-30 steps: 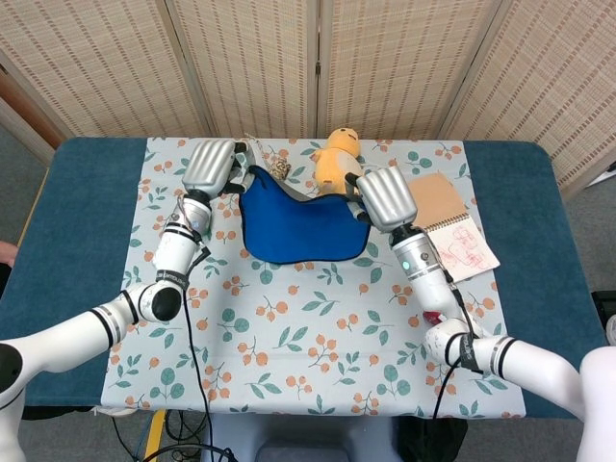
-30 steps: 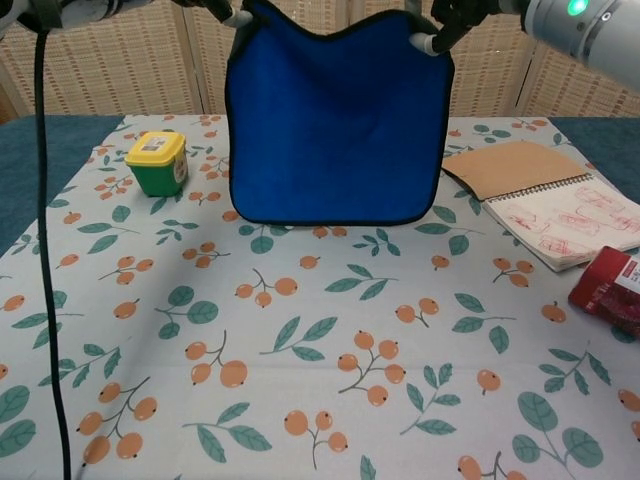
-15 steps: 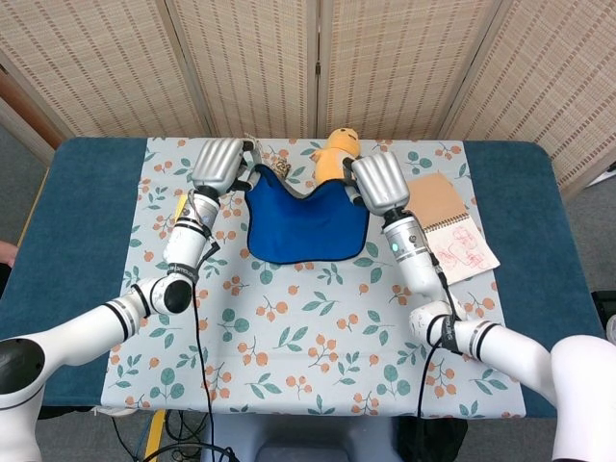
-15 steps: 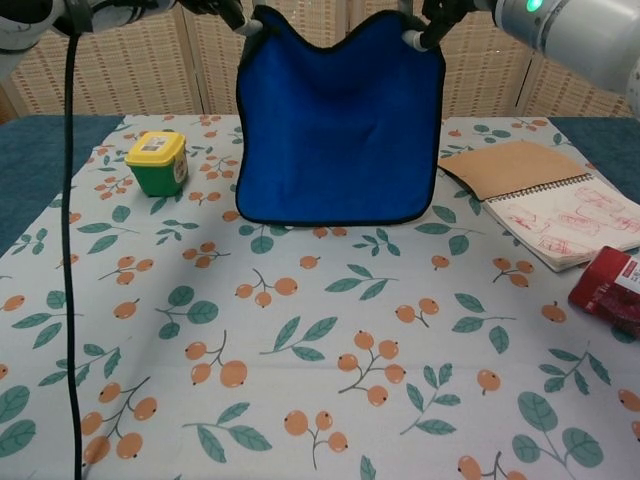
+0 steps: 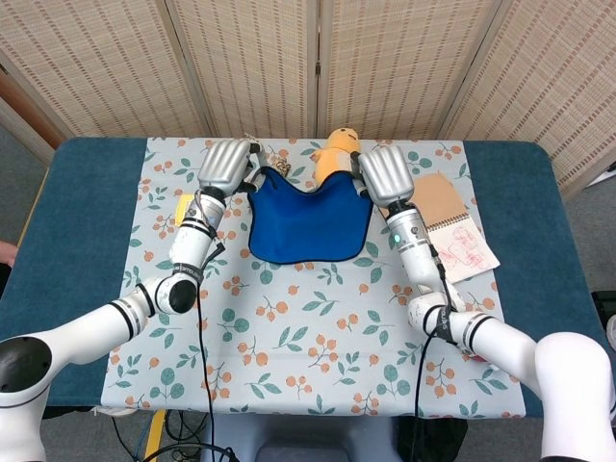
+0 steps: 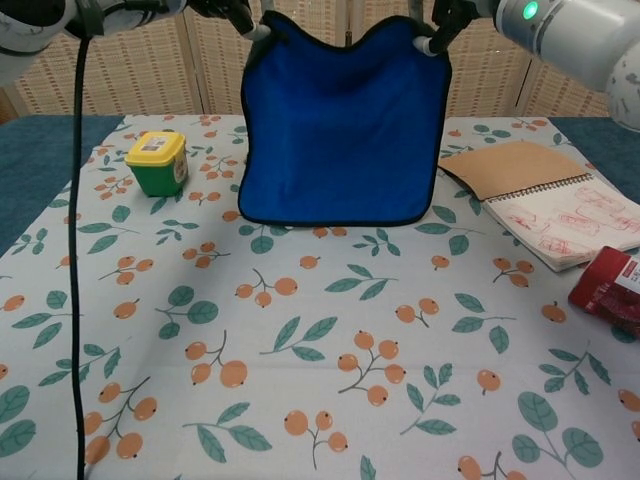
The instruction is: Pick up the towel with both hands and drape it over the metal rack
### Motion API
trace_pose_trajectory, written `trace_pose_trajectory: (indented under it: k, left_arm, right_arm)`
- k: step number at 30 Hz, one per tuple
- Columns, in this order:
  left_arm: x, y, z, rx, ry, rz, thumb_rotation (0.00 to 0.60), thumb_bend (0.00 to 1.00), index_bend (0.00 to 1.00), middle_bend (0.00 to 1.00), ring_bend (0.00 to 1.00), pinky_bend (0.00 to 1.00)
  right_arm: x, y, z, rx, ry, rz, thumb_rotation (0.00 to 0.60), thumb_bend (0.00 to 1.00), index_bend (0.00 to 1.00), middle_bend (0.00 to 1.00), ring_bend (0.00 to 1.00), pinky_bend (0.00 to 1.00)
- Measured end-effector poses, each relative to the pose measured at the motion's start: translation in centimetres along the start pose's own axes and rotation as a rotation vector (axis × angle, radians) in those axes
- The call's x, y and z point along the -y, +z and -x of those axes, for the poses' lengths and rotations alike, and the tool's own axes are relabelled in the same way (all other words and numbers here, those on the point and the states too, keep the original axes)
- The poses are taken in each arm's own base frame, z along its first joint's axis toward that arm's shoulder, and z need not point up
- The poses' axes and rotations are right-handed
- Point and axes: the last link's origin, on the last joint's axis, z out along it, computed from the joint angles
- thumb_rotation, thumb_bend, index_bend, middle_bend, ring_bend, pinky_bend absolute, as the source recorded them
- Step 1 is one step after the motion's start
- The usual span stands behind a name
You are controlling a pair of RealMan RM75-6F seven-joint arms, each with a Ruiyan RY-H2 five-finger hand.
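Note:
A blue towel (image 6: 340, 120) hangs upright above the flowered tablecloth, stretched between my two hands, and its lower hem hovers just over the cloth. My left hand (image 5: 226, 166) pinches the towel's upper left corner; my right hand (image 5: 385, 175) pinches the upper right corner. In the chest view the left hand (image 6: 238, 12) and right hand (image 6: 445, 20) show at the top edge. In the head view the towel (image 5: 310, 226) sags between the hands. A thin metal rack (image 5: 274, 160) peeks out behind it, mostly hidden.
A yellow plush toy (image 5: 334, 154) sits behind the towel near the rack. A green tub with a yellow lid (image 6: 158, 162) stands at the left. An open sketch notebook (image 6: 545, 200) and a red box (image 6: 610, 285) lie at the right.
Both hands have carried the towel a little toward the back of the table and slightly right. The left hand moved in toward the rack. The towel stays held at both corners.

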Motion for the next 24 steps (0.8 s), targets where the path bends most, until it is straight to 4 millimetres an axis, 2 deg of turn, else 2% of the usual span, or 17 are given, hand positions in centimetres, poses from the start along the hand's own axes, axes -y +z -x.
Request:
trace_pose_trajectory:
  k: [15,19,21,24]
  left_arm:
    - [0.9,1.4,-0.3,-0.029,0.028,-0.067,0.6,0.37,0.54,0.99,0.92,1.0]
    - [1.5,1.6,-0.1,-0.018,0.038,-0.085,0.6,0.37,0.51,0.96,0.89,1.0]
    - [1.7,1.6,0.1,0.0,0.049,-0.09,0.6,0.37,0.45,0.87,0.81,1.0]
    - [2.0,1.5,0.4,0.032,0.064,-0.098,0.6,0.35,0.32,0.69,0.62,0.99]
  right_arm:
    - [2.2,1.6,2.1,0.029,-0.006,0.004,0.6,0.43,0.64,0.94,0.92,1.0]
    - [2.8,1.8,2.6,0.04,-0.004,0.001,0.6,0.42,0.63,0.94,0.92,1.0]
    - [3.0,1.9,2.9,0.049,-0.008,0.0,0.6,0.37,0.53,0.94,0.92,1.0]
    - [3.0,1.9,3.0,0.059,-0.012,0.008,0.6,0.23,0.33,0.93,0.92,1.0]
